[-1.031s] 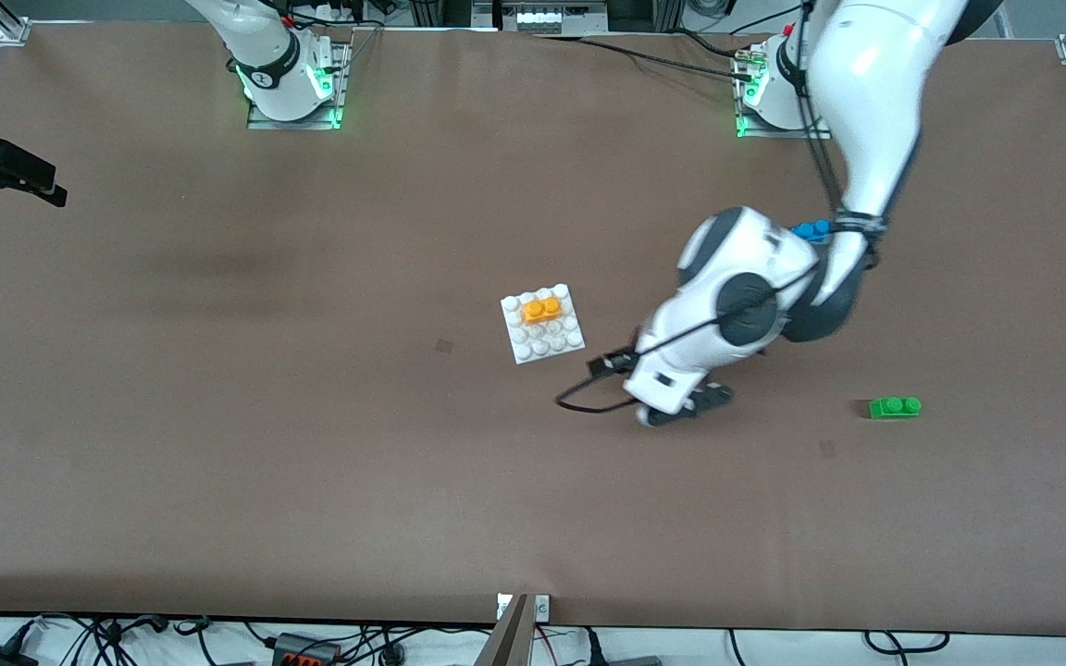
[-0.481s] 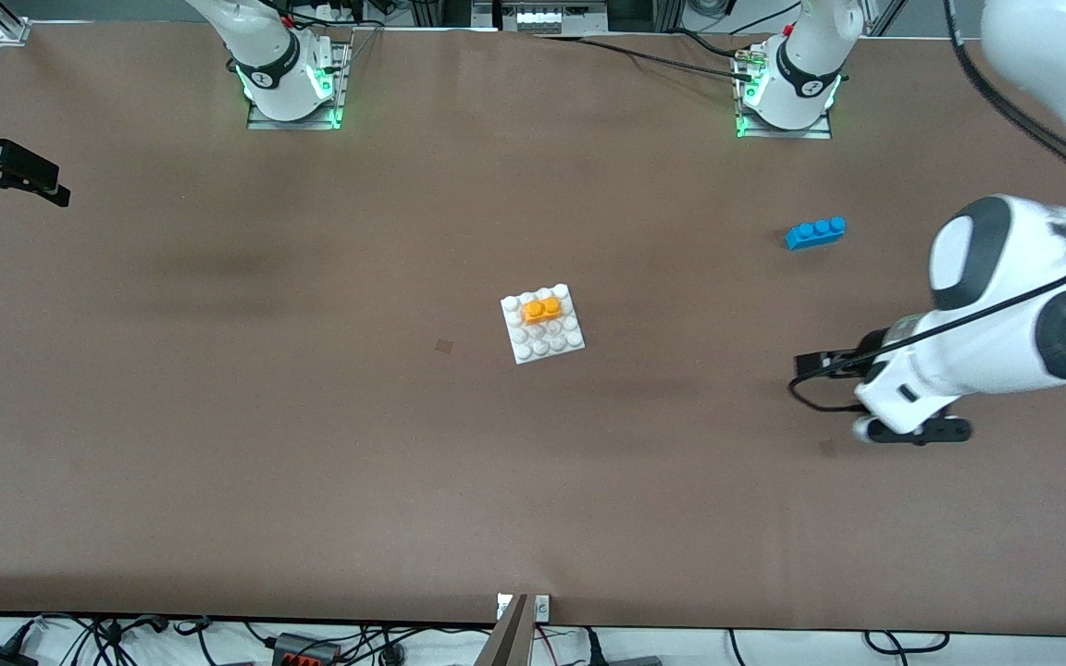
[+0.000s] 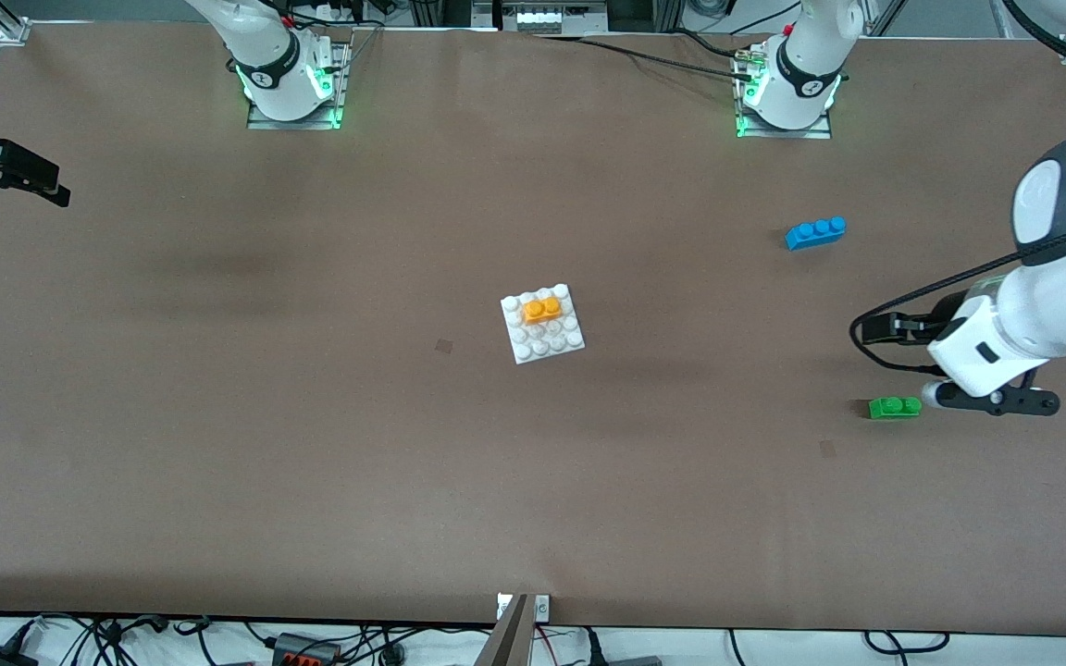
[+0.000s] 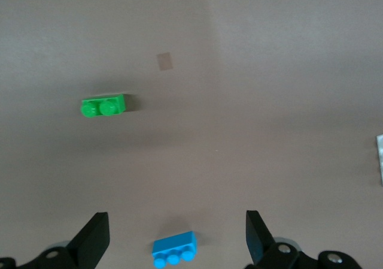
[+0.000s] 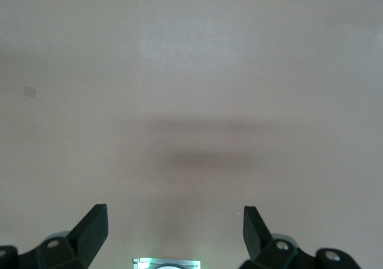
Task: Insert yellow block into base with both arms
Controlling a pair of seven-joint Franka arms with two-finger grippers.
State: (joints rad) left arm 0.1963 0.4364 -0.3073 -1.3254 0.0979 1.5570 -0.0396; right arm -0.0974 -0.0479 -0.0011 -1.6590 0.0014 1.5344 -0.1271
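Note:
The yellow block [image 3: 541, 310] sits on the studs of the white base [image 3: 550, 348] at the table's middle, along the base's edge nearer the robots. My left gripper [image 3: 996, 401] is open and empty, in the air over the table at the left arm's end, just beside the green brick. In the left wrist view its fingers [image 4: 96, 236] stand wide apart and a sliver of the base [image 4: 380, 161] shows at the picture's edge. My right gripper [image 3: 10, 176] is open and empty over the right arm's end of the table; the right wrist view [image 5: 173, 216] shows bare table and, at its bottom edge, part of a metal arm mount.
A green two-stud brick [image 3: 895, 407] lies near the left gripper and also shows in the left wrist view [image 4: 103, 107]. A blue three-stud brick [image 3: 815, 232] lies nearer the left arm's base, and the left wrist view [image 4: 173, 252] shows it too.
My left arm has swung away from beside the base to its own end of the table, uncovering the blue brick and then the green brick. The right gripper has barely moved; block and base have not.

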